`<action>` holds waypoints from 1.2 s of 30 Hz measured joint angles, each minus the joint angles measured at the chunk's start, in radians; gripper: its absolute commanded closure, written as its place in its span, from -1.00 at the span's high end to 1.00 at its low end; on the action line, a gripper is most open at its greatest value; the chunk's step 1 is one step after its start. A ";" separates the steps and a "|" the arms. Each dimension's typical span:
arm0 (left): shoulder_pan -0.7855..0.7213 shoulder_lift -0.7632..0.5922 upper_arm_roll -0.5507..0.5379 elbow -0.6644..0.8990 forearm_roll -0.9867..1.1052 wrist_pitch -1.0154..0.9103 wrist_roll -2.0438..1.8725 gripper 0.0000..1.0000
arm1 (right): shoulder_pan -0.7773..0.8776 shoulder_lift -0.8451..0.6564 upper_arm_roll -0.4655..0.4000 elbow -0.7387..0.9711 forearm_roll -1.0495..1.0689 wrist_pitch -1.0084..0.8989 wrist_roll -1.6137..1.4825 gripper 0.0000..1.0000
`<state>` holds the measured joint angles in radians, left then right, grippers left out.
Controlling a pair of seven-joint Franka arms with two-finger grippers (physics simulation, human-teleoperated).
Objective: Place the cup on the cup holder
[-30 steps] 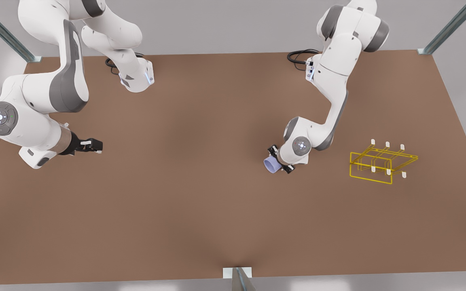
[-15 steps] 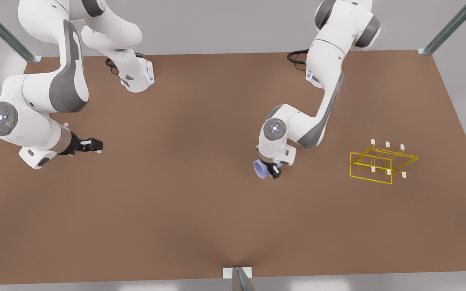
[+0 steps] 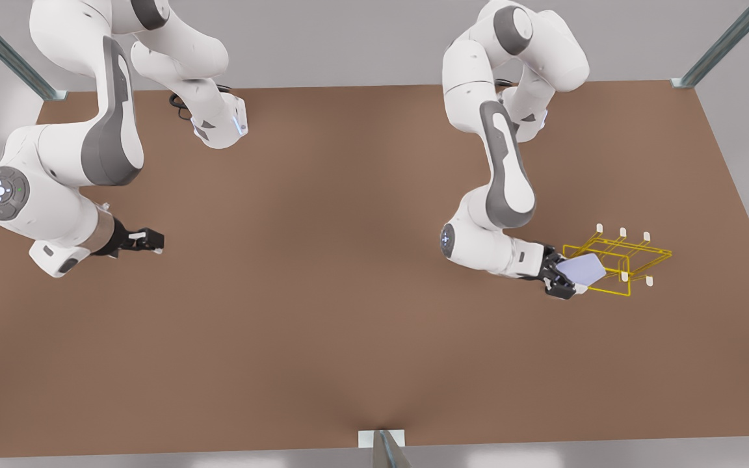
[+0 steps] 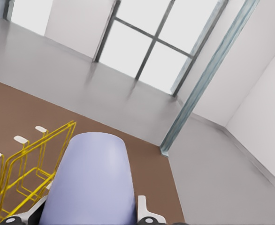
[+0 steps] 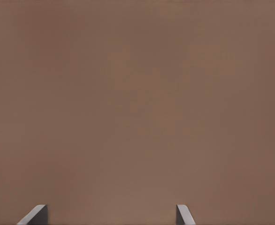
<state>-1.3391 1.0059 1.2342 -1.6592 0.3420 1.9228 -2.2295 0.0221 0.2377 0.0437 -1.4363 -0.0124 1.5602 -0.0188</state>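
At the right of the front view, the left hand (image 3: 566,281) is clasping the cup (image 3: 580,269) on its side, its far end reaching into the near edge of the cup holder (image 3: 615,260), probably lining it up with a peg. The right hand (image 3: 151,240) is waiting at the left above the worktop (image 3: 322,325), fingers spread, grasping nothing.

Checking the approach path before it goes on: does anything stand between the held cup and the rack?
Nothing visible does. The left end effector holds the cup right at the near end of the yellow rack, on the front view's right. The right end effector waits open far off, over bare table.
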 measured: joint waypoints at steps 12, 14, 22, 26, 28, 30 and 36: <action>-0.020 0.162 0.029 -0.203 0.124 0.041 0.284 0.58 | -0.001 0.007 -0.001 0.000 -0.025 0.033 -0.004 1.00; -0.026 0.186 0.029 -0.213 0.155 0.043 0.315 0.58 | -0.001 0.007 -0.001 0.000 -0.026 0.035 -0.004 1.00; 0.070 0.245 -0.024 -0.152 0.197 0.045 0.378 0.58 | -0.001 0.007 -0.001 0.000 -0.026 0.037 -0.006 1.00; 0.093 0.269 -0.046 -0.149 0.202 0.051 0.379 0.58 | -0.001 0.007 -0.001 0.000 -0.027 0.038 -0.007 1.00; 0.098 0.277 -0.049 -0.151 0.203 0.057 0.375 0.58 | -0.001 0.007 -0.001 0.000 -0.027 0.038 -0.008 1.00; 0.111 0.284 -0.054 -0.153 0.205 0.067 0.364 0.59 | -0.001 0.007 -0.001 0.000 -0.027 0.038 -0.008 1.00; 0.116 0.297 -0.076 -0.155 0.230 0.076 0.290 0.59 | -0.002 0.007 -0.001 -0.001 -0.027 0.038 -0.010 1.00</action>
<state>-1.2228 1.3033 1.1584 -1.8138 0.5721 1.9986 -1.9395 0.0202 0.2450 0.0429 -1.4372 -0.0390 1.5978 -0.0284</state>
